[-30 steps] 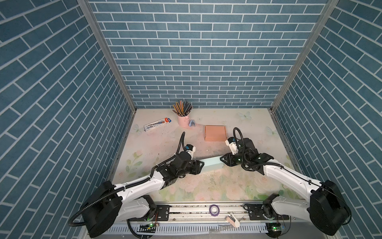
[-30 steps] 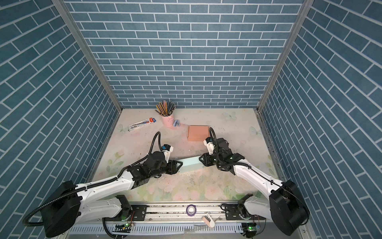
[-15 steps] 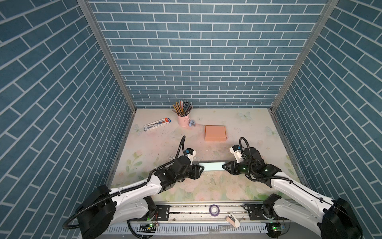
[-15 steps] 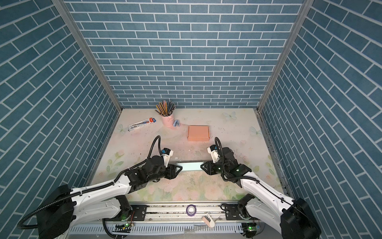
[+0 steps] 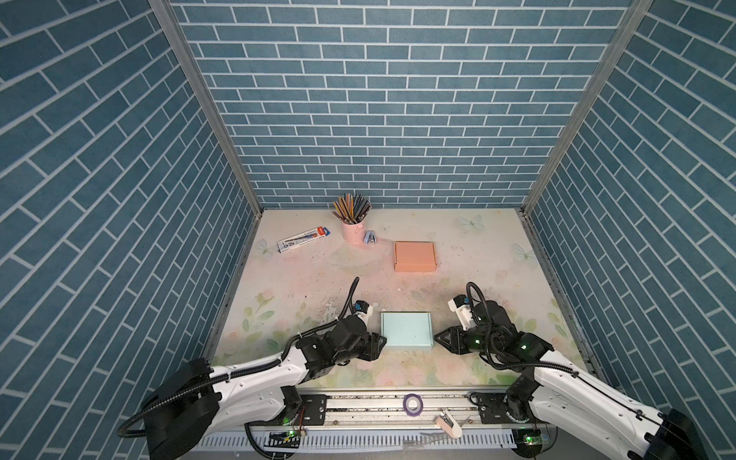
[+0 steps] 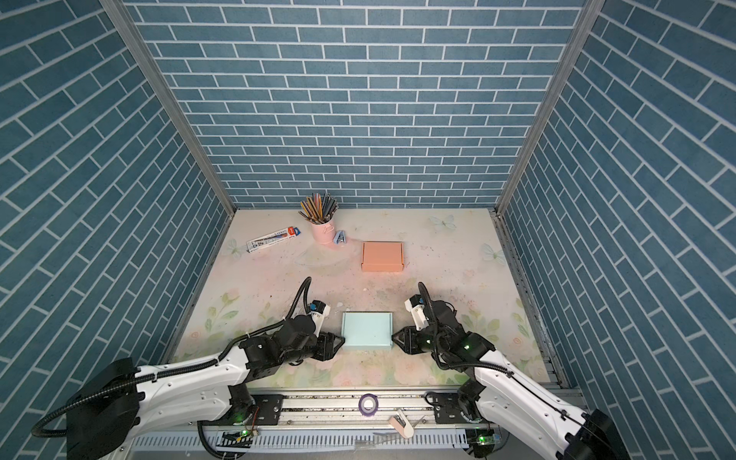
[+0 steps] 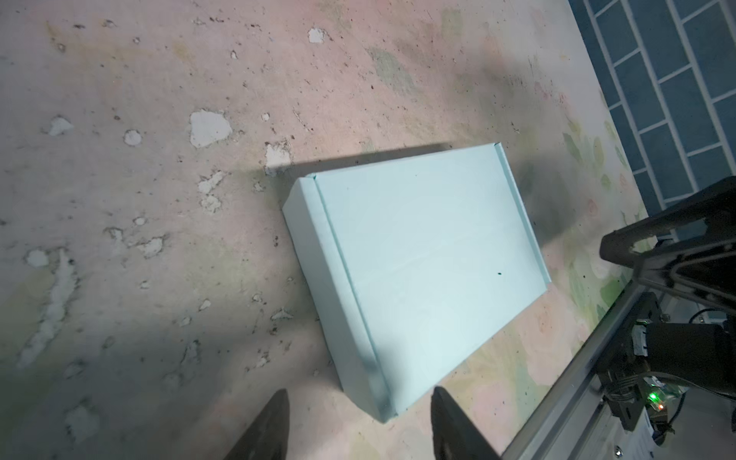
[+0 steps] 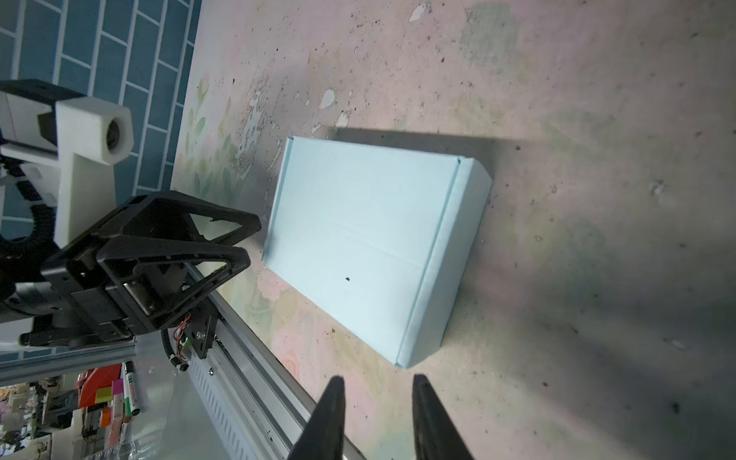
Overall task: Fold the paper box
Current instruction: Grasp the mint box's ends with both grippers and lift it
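Note:
The paper box (image 5: 406, 332) is light blue, closed and lying flat near the table's front middle, seen in both top views (image 6: 367, 330). My left gripper (image 5: 383, 341) stands just off its left side, open and empty. In the left wrist view the box (image 7: 418, 271) has its near corner between the left gripper's (image 7: 359, 392) spread fingers, without contact. My right gripper (image 5: 437, 338) points at the box's right side, a small gap away. In the right wrist view the box (image 8: 370, 239) lies just beyond the right gripper (image 8: 377, 378), which is narrowly open and empty.
An orange closed box (image 5: 415, 256) sits further back, right of centre. A pink cup of pencils (image 5: 352, 227), a small blue clip (image 5: 370, 239) and a pen packet (image 5: 304, 240) stand at the back left. The metal rail (image 5: 358, 402) with a purple tape roll (image 5: 412, 403) runs along the front edge.
A second ago the box hung between both grippers further back, on edge. It now lies flat nearer the front, and both grippers have let go and drawn slightly aside.

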Tool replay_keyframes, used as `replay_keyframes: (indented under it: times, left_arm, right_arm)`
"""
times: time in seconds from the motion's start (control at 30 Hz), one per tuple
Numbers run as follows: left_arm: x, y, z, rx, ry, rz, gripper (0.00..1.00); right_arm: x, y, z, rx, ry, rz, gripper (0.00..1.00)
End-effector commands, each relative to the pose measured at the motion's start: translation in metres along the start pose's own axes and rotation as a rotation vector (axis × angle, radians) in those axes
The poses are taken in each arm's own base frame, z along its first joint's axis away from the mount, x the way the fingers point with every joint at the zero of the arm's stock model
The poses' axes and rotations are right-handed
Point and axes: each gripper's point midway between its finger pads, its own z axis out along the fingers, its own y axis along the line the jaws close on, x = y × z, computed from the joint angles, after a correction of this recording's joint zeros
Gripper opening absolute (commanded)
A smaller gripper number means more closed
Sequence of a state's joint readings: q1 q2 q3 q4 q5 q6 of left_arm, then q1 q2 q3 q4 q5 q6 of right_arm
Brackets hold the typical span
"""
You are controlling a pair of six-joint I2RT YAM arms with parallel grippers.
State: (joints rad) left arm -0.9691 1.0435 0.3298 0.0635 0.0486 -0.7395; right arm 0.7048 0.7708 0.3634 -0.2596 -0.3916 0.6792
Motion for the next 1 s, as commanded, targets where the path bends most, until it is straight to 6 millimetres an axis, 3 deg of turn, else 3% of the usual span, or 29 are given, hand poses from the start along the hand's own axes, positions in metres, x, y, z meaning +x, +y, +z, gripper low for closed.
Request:
replay_keyframes:
  times: [0.0, 0.23, 0.4, 0.73, 0.97]
  left_arm:
    - [-0.003, 0.001, -0.005, -0.01, -0.027, -0.011, 0.58]
    - [-0.019, -0.015, -0.009, 0.075, -0.069, -0.006, 0.64]
    - [-0.026, -0.013, -0.006, 0.046, -0.053, 0.011, 0.66]
    - [-0.026, -0.013, 0.015, 0.054, -0.024, -0.004, 0.64]
    - [-0.028, -0.019, 0.025, 0.077, -0.009, -0.003, 0.6]
  right_arm:
    - [0.0, -0.006, 0.001, 0.03, -0.016, 0.049, 0.31]
    - [-0.004, -0.008, 0.013, 0.032, -0.016, 0.07, 0.39]
    - [-0.009, -0.008, 0.023, 0.042, -0.026, 0.071, 0.47]
    - [-0.01, -0.014, 0.04, 0.067, -0.013, 0.076, 0.47]
    - [-0.008, -0.005, 0.055, 0.048, 0.02, 0.056, 0.44]
